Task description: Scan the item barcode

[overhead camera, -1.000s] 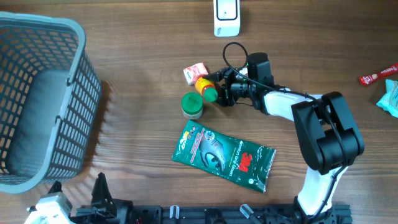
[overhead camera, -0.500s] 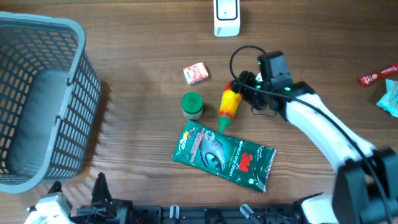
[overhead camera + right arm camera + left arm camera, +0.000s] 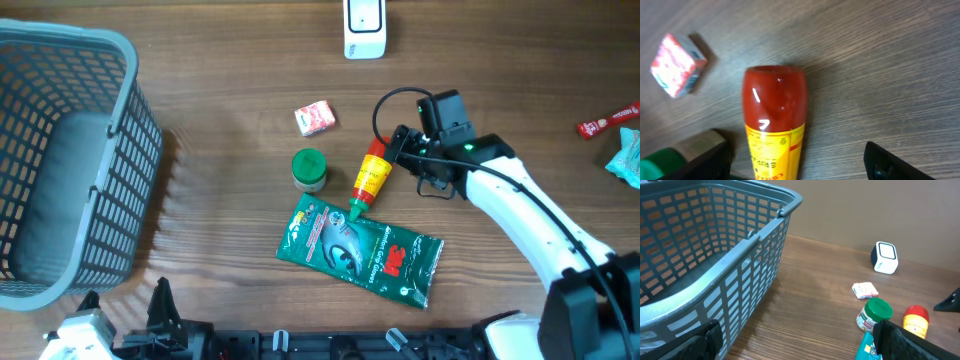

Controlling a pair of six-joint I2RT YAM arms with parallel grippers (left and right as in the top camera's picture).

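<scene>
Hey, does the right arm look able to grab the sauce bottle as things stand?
Probably yes. The sauce bottle lies on its side right by the right arm's open fingers, and nothing sits between them.

Right arm (image 3: 520, 205): white links, black joints, looped black cable (image 3: 378, 108), green light (image 3: 465, 147); right tool (image 3: 398, 150) black.

Overhead: straight down, whole table (image 3: 220, 90). Left wrist: low, level, past basket (image 3: 715, 255). Right wrist: close above bottle (image 3: 775, 115), shared by all views
</scene>
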